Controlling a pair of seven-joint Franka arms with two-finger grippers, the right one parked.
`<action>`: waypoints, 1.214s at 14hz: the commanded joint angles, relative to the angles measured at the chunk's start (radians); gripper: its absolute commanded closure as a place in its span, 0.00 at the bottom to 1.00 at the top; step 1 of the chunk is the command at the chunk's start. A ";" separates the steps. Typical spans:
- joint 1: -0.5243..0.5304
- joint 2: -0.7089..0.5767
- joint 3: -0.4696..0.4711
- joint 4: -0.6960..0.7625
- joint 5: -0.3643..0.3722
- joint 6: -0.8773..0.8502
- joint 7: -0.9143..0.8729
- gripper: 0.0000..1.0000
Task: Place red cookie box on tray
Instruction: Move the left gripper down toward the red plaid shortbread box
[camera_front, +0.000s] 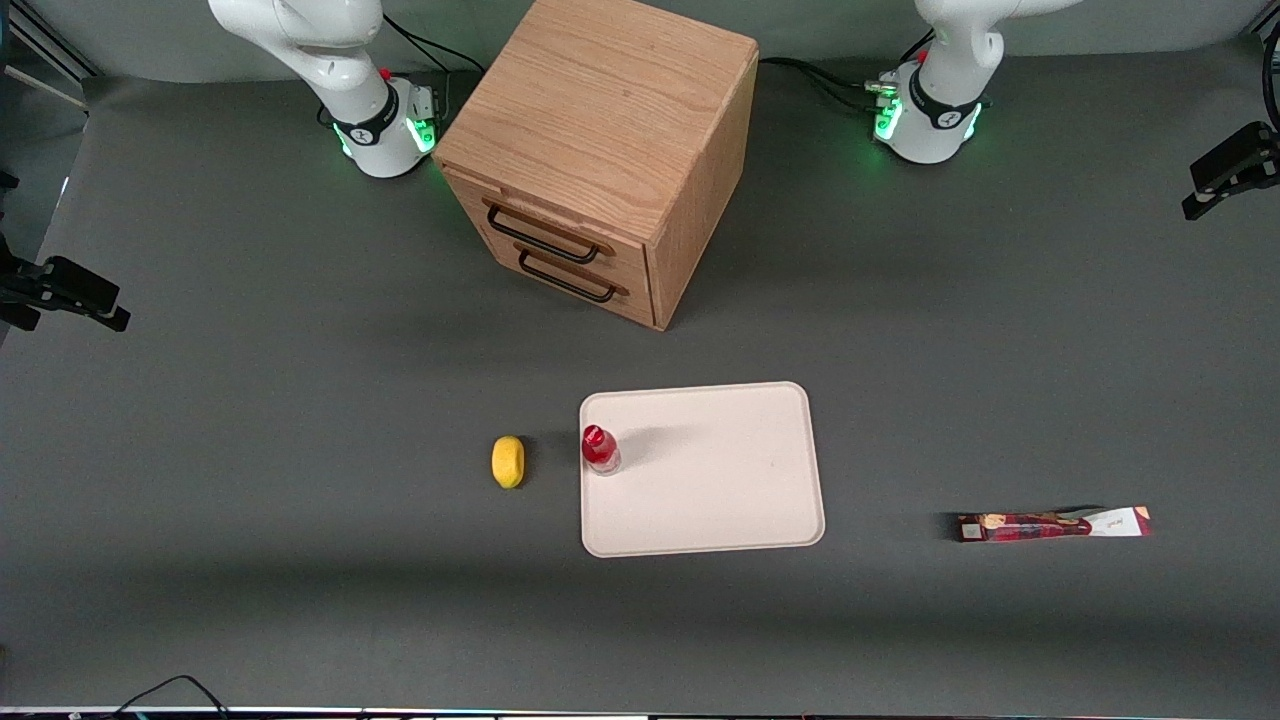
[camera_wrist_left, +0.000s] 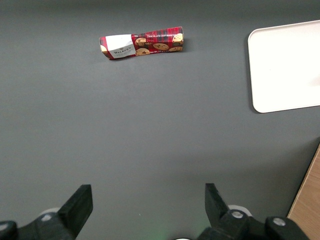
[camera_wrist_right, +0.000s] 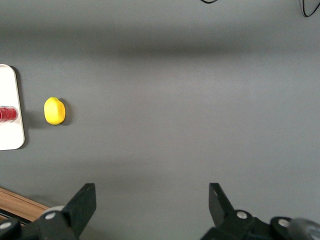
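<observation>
- The left arm's gripper (camera_wrist_left: 148, 201) shows at the front view's right edge and in the left wrist view, as two dark fingertips wide apart; its body is cut off by the picture's edge.
- The tray (camera_wrist_left: 285, 67) is cut by the edge in the left wrist view, one end out of sight.
- The wooden cabinet (camera_wrist_left: 310, 200) appears there only as a sliver.
- The small print on the red cookie box (camera_front: 1052, 524) is too small to read in the front view.

Grey table (camera_front: 250, 420) carries: cabinet (camera_front: 600, 150), tray (camera_front: 720, 500), lemon (camera_front: 508, 462), red cookie box (camera_front: 1050, 524); pincer (camera_wrist_left: 147, 205) overhead.
</observation>
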 joint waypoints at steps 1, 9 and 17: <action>0.005 -0.014 -0.009 -0.020 0.014 0.002 -0.008 0.00; -0.018 0.176 -0.007 -0.022 0.080 0.141 0.499 0.00; -0.007 0.477 0.002 0.017 0.120 0.495 1.132 0.00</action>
